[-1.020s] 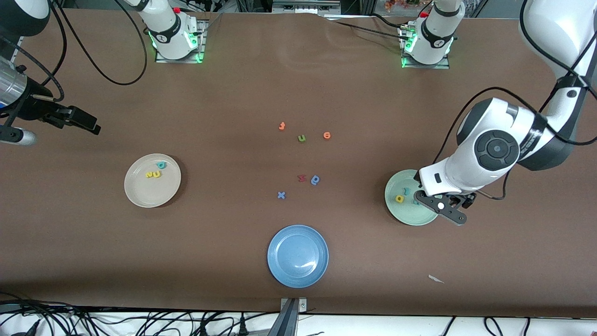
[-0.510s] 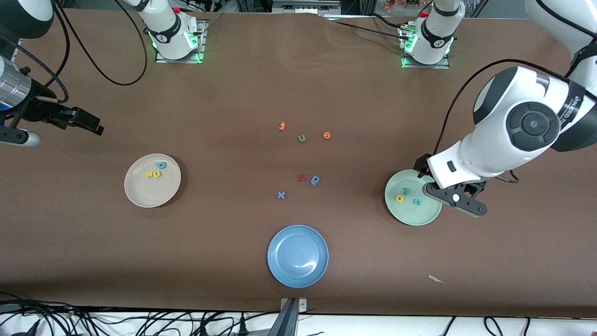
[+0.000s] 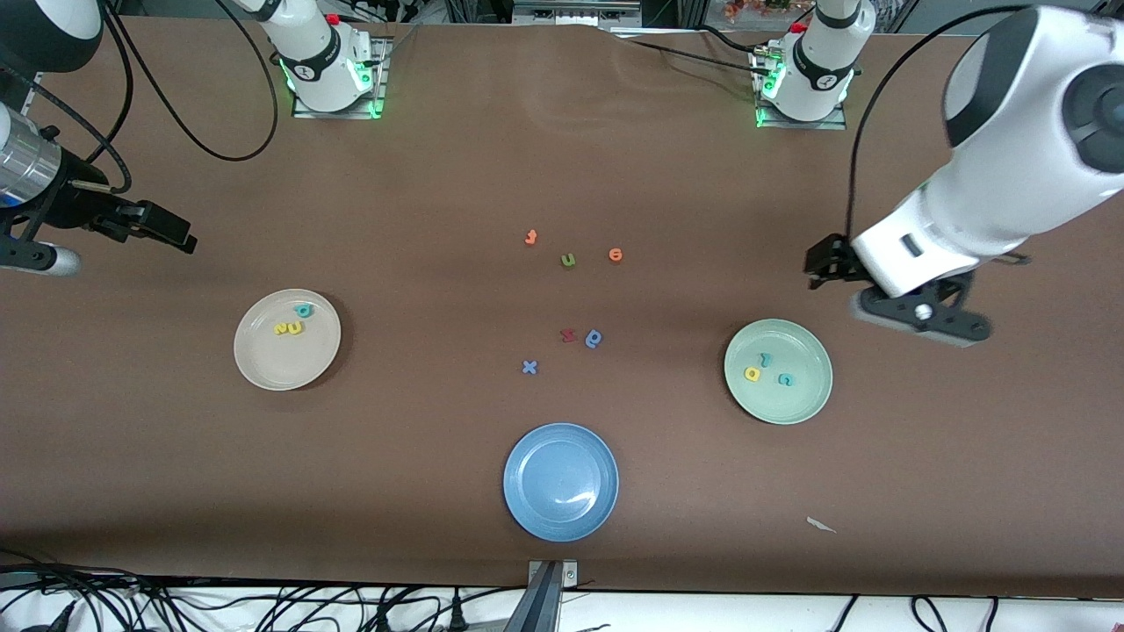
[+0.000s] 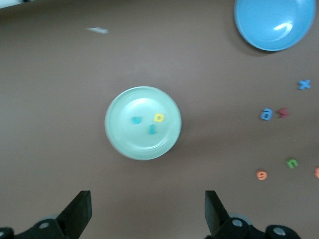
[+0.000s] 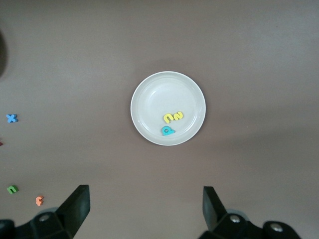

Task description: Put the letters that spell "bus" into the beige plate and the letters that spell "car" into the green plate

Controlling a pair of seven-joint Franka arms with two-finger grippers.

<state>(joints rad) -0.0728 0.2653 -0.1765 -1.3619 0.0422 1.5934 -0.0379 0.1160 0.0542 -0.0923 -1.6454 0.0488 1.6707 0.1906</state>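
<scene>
The right gripper [image 3: 167, 230], jaws spread and empty, hangs at ten o'clock of the beige plate [image 3: 263, 369], which holds the bus letters [image 3: 292, 322]. The green plate [image 3: 799, 399] holds the car letters [image 3: 767, 369]; the left gripper [image 3: 918, 312], likewise spread and empty, hangs at its two o'clock.

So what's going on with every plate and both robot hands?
beige plate: holds teal b, yellow u and s
green plate: holds teal c, yellow a, teal r
blue plate: empty
left gripper: open, holding nothing
right gripper: open, holding nothing
</scene>
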